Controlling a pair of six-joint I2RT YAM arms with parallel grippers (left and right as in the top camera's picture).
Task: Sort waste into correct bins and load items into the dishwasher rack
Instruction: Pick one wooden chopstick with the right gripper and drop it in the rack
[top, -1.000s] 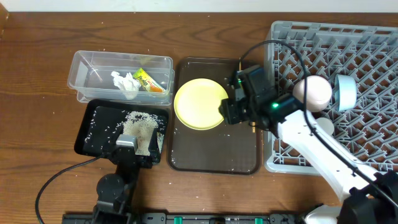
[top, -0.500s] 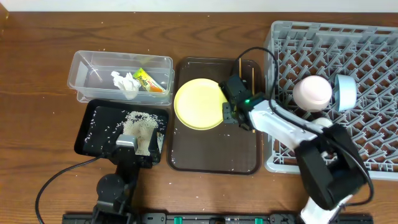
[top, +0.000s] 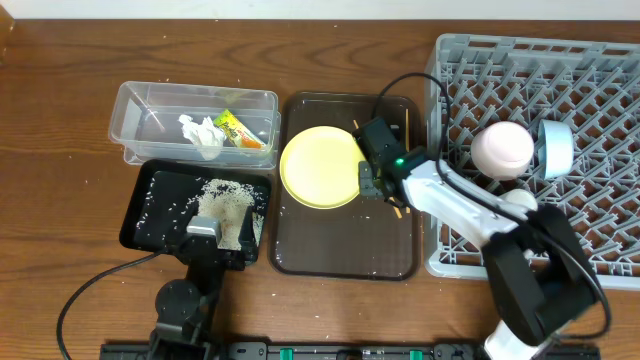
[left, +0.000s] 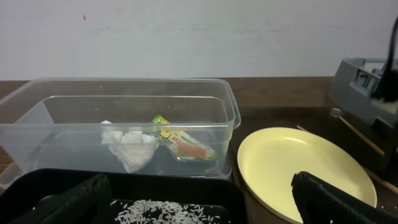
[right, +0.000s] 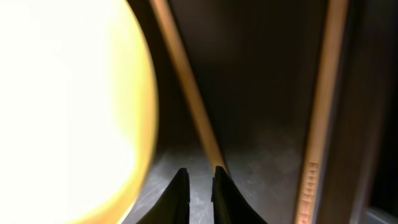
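The left gripper (left: 205, 202) is mostly cut off in its wrist view, fingers wide, over the black tray (top: 150, 215) of rice (top: 225, 200). The pale yellow plate (top: 315, 168) sits flat on the brown tray (top: 340, 245). The right gripper (right: 199, 186) has its fingers nearly pinched together, empty, beside a chopstick (right: 186, 87) that the arm mostly hides overhead.

No lettering can be read; print on the snack wrapper (left: 180, 144) is too small.

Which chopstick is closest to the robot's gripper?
The slanted chopstick beside the yellow plate; its middle is at the right gripper. The other chopstick lies off to the side.
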